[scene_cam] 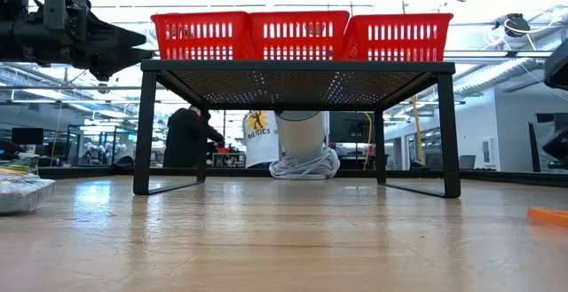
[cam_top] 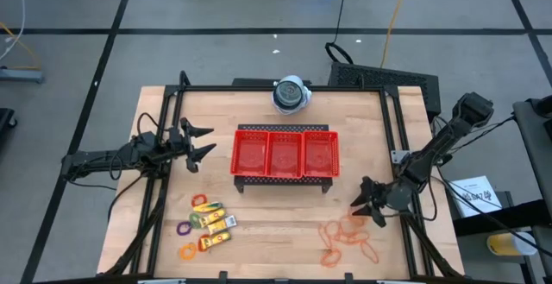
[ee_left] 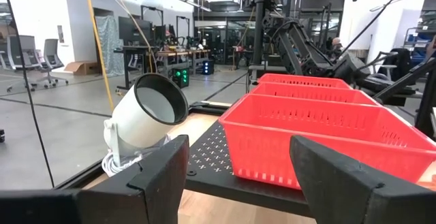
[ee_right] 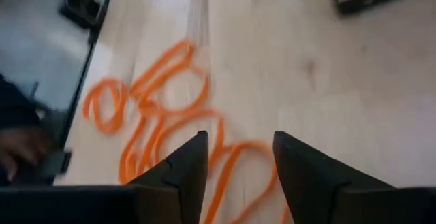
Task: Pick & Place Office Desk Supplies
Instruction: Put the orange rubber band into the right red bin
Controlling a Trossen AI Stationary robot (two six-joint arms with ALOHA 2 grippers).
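I see my right gripper (cam_top: 366, 205), fingers parted and empty, with the rubber bands (cam_top: 347, 239) at its seven o'clock: thin orange loops, tangled flat on the table (cam_top: 276, 232).

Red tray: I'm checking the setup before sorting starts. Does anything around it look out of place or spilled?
Nothing looks spilled or damaged. The red tray sits square on its black stand, compartments apparently empty. The orange rubber bands lie in a loose tangle and the packets and rings in a small cluster, all still on the table.
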